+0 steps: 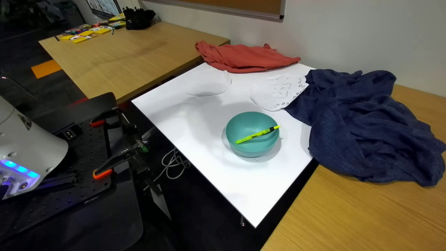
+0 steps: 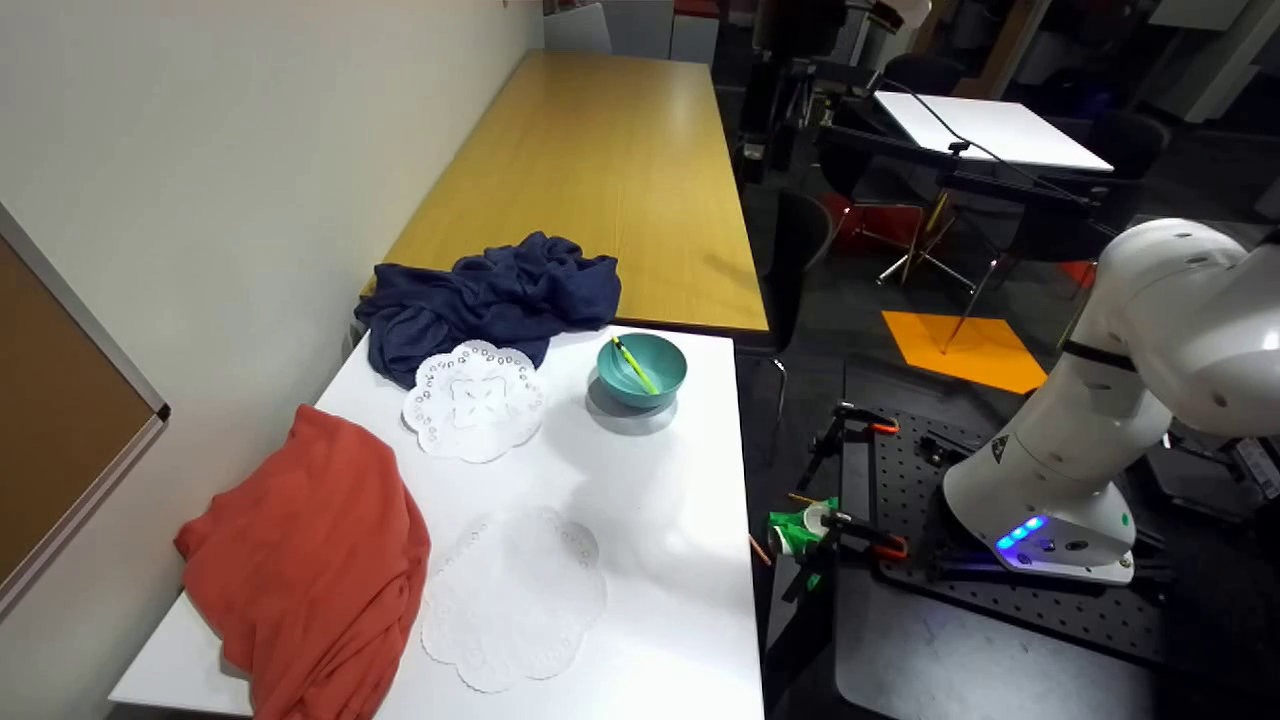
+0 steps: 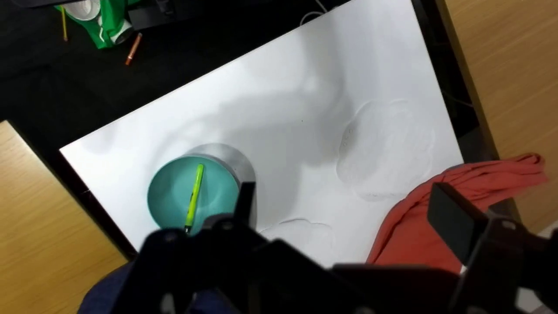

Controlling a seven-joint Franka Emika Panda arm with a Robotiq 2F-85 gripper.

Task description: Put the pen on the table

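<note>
Claw [image 3: 348,205] spread wide in the wrist view, one finger [image 3: 246,198] lower ctr-L, the other toward lower R.

Pen [image 1: 256,135], yellow-green w/ a black band nr one end, lies slantwise in the teal bowl [image 1: 249,152], banded end up at the rim. Approx ctr of frame in both exterior views, L of ctr in the wrist view. Bowl is upright on the white bench [image 1: 209,115]; in the wrist view, claw parts hide its bottom edge.

Also on the bench, in an exterior view: a white doily [image 2: 475,402] L of the bowl, w/ a pattern in its middle, & a fainter doily [image 2: 515,600] lower in frame. Bunched navy cloth [image 1: 366,129], R side of an exterior frame, lies part on the bench, part on a wooden desk [image 1: 366,209]. Red cloth [image 1: 244,57] is along the bench's wall-side edge, upper ctr there.

Another wooden desk [image 1: 111,55], upper L, has yellow packs [image 1: 83,36] & a black bag-like item [image 1: 139,19]. White arm [image 2: 1100,410] w/ blue base lights, R side of an exterior frame. Brown board [image 2: 70,430] on the wall, L edge. Wrist view, upper L: orange stick [image 3: 134,49] nr green wrapping [image 3: 112,17].
</note>
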